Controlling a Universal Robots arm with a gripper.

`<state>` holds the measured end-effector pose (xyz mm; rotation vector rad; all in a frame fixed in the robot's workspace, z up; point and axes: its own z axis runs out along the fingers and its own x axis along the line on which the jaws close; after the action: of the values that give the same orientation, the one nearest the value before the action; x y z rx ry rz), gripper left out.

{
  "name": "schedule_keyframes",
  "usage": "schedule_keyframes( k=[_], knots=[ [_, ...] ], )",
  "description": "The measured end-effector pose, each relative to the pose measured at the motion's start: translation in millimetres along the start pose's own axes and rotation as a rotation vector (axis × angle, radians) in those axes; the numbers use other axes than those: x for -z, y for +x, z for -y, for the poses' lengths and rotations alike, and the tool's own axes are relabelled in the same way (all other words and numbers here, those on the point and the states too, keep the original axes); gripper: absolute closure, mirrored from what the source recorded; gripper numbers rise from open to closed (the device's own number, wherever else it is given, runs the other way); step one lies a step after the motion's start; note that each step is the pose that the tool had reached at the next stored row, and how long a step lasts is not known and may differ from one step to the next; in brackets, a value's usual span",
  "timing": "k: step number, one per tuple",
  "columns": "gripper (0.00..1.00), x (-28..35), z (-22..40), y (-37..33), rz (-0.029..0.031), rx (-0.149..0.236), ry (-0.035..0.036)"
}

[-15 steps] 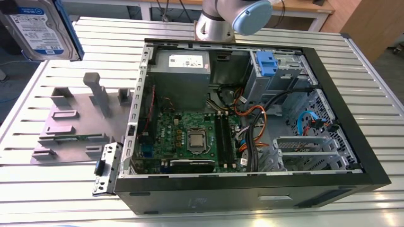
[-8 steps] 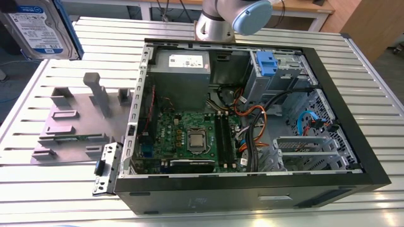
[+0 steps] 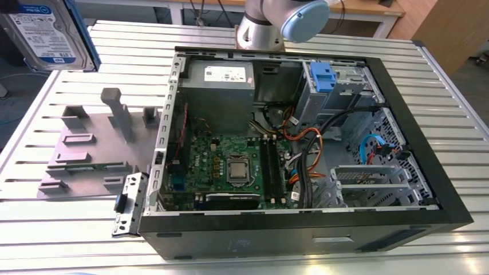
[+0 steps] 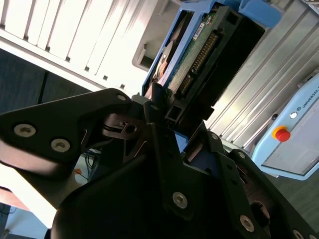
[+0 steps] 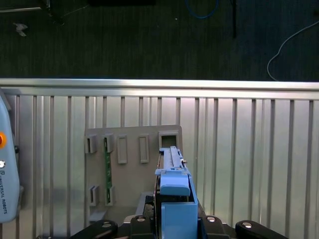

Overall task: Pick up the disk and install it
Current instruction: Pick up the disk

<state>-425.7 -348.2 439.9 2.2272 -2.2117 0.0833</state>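
Blue plastic frames the silver disk, which hangs in the air in the upper left corner of the exterior view. Its white-and-blue label faces the camera. In the second wrist view the black gripper is pinching the disk by one end, pressed tight on it. In the first wrist view the disk shows its thin edge, high over a grey holder plate. The open black computer case sits on the metal table in the middle of the exterior view. A green board shows inside it. The grey plate lies just beside the case, on the exterior view's left.
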Motion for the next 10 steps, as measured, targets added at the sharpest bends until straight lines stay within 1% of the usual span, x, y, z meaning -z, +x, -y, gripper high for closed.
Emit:
schedule_keyframes(
  k=[10],
  knots=[
    [0.64, 5.3, 0.2, 0.2, 0.0000, 0.000, 0.0000]
  ],
)
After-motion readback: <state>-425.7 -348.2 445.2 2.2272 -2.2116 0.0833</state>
